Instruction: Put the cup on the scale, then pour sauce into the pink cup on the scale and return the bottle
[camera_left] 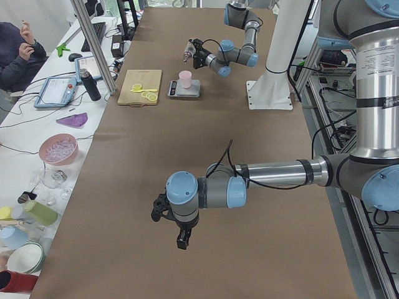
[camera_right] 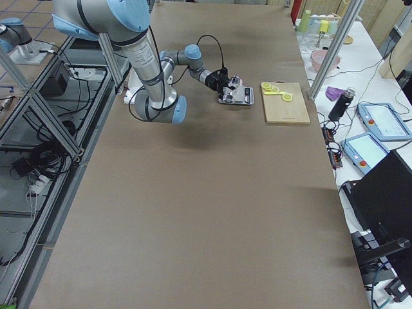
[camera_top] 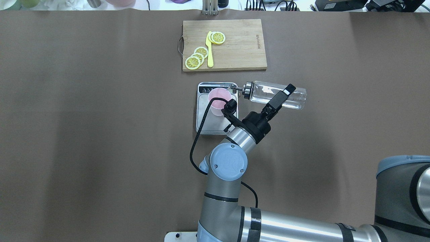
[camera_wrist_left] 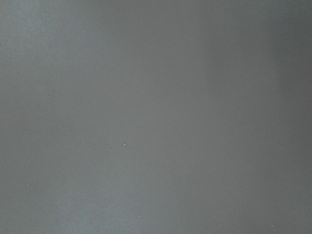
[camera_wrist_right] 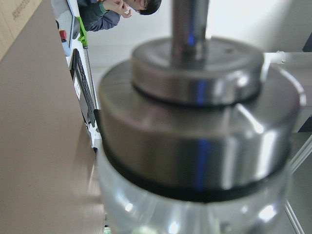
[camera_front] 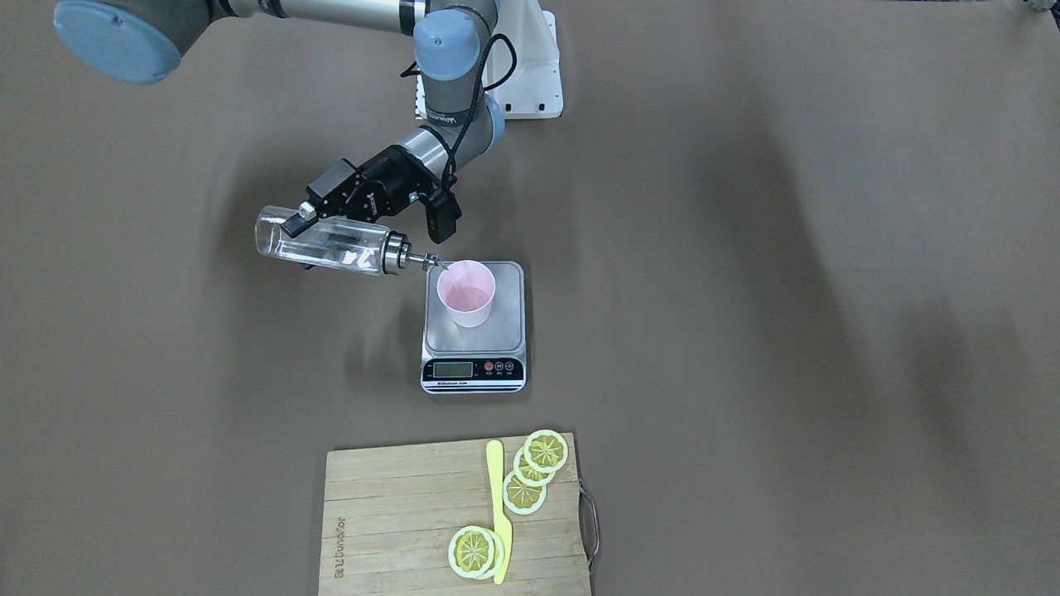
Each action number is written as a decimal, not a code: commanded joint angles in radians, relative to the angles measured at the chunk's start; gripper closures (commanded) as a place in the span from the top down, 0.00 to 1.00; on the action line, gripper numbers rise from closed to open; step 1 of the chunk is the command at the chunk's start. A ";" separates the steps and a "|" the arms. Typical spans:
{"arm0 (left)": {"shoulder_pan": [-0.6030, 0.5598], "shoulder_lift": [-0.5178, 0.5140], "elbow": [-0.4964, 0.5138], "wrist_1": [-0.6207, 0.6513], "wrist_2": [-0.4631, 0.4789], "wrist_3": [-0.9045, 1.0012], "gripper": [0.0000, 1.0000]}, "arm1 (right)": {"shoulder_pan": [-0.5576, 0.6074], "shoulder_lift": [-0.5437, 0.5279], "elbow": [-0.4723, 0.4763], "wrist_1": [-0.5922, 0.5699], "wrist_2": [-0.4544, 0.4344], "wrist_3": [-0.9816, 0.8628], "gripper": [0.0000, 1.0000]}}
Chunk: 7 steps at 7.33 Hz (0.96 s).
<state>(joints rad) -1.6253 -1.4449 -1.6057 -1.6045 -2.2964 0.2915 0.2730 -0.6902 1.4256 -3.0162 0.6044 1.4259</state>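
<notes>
Clamping the tipped bottle (camera_front: 348,248), the right end effector (camera_front: 310,240) holds its spout (camera_front: 426,261) at the cup (camera_front: 466,306) rim; sauce (camera_front: 360,257) could miss onto the scale (camera_front: 507,327).

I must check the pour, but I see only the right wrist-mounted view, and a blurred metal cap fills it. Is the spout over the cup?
Observer: Yes. In the front-facing view the spout tip of the bottle is at the rim of the pink cup.
Operator: Does the cup stand on the scale?
Observer: Yes, it stands upright on the steel platform of the scale.
Operator: How is the bottle held?
Observer: The right gripper is shut on the glass body, and the bottle lies almost on its side.
</notes>
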 commanded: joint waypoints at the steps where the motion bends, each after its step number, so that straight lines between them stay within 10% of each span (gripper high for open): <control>1: -0.001 0.000 -0.002 0.000 0.000 0.000 0.98 | 0.003 0.011 0.003 0.005 0.008 0.060 0.00; 5: -0.001 0.000 -0.010 0.000 0.000 0.000 0.98 | 0.017 -0.006 0.041 0.135 -0.006 0.064 0.00; 7: -0.001 0.000 -0.010 -0.005 0.000 0.002 0.98 | 0.020 -0.101 0.228 0.204 -0.005 -0.025 0.00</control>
<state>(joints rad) -1.6260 -1.4450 -1.6155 -1.6056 -2.2964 0.2918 0.2911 -0.7312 1.5311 -2.8568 0.6002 1.4584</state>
